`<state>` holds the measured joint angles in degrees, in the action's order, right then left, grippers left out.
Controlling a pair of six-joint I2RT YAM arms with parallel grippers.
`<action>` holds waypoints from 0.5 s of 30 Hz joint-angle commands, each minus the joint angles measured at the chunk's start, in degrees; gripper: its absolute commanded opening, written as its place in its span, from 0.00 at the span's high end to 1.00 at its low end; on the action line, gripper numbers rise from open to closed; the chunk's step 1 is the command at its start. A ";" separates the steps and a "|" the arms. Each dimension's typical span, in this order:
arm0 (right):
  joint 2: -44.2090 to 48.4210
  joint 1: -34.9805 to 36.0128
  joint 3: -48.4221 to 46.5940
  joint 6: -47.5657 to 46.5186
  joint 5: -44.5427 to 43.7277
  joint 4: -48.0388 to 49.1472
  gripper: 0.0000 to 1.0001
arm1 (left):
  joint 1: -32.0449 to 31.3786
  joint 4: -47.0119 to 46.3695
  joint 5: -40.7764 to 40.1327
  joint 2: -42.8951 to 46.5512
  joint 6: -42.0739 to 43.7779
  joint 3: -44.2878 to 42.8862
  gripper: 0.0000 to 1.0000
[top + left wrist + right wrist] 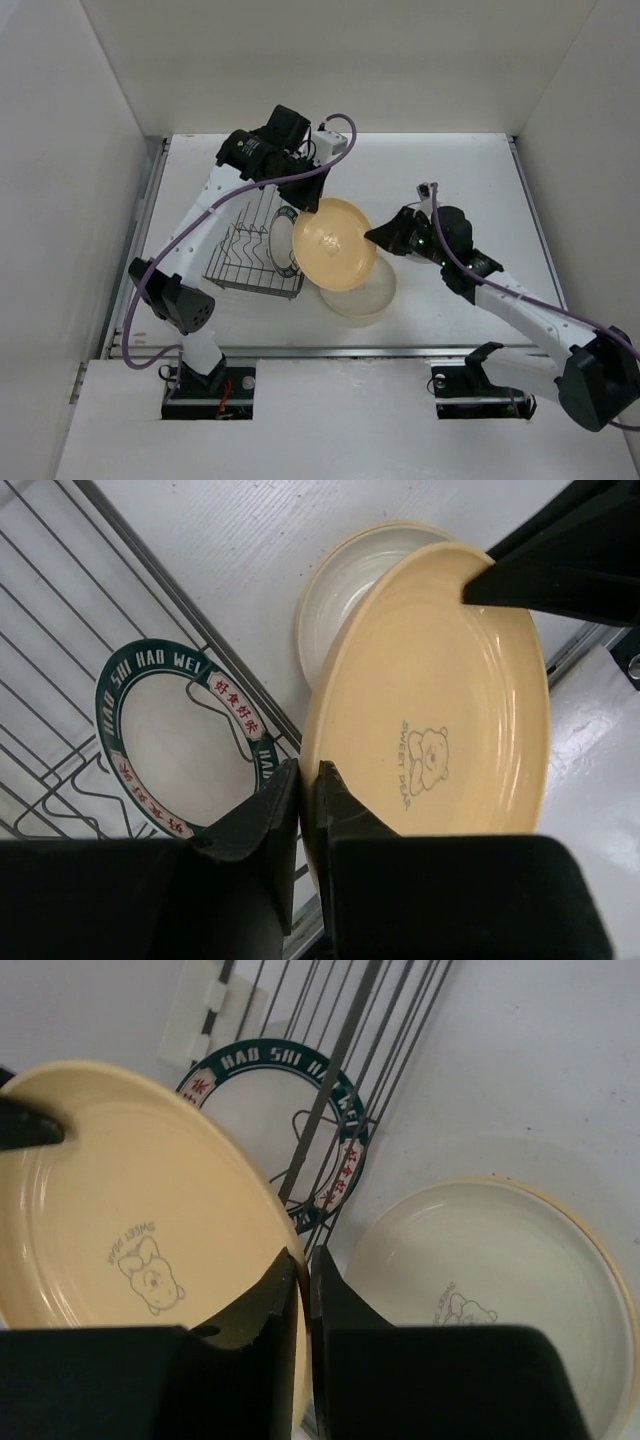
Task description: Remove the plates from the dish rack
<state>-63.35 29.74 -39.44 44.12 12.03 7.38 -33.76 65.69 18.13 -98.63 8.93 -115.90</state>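
A yellow-tan plate (334, 243) hangs in the air between both grippers, above the table. My left gripper (297, 209) is shut on its left rim; in the left wrist view (308, 780) the rim sits between the jaws. My right gripper (378, 237) is shut on its right rim, and the right wrist view (303, 1265) shows the same. A cream plate (362, 291) lies flat on the table below it. A white plate with a dark teal rim (283, 241) stands upright in the dark wire dish rack (245, 252).
A small cream plastic piece (200, 1012) lies beyond the rack. White walls close in the table on the left, right and back. A metal rail (330, 350) runs along the table's near edge.
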 commanded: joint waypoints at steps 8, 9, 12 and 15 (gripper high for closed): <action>7.17 -0.38 3.76 0.00 -4.82 -0.16 1.00 | 0.01 -0.39 -0.54 1.25 -0.49 0.23 1.00; 8.15 -0.38 4.45 0.00 -5.70 -0.78 1.00 | 0.01 -0.39 -1.94 1.25 -0.49 0.23 1.00; 11.84 -0.38 5.16 0.00 -8.86 -3.41 1.00 | 0.01 0.13 -3.18 0.72 -0.49 0.76 0.92; 15.00 -0.38 5.69 0.00 -14.12 -9.11 1.00 | 0.01 1.89 -3.80 -0.42 0.73 0.24 0.46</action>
<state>-51.18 29.93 -33.98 43.46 6.74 3.27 -34.65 64.86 16.71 -98.94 8.88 -115.77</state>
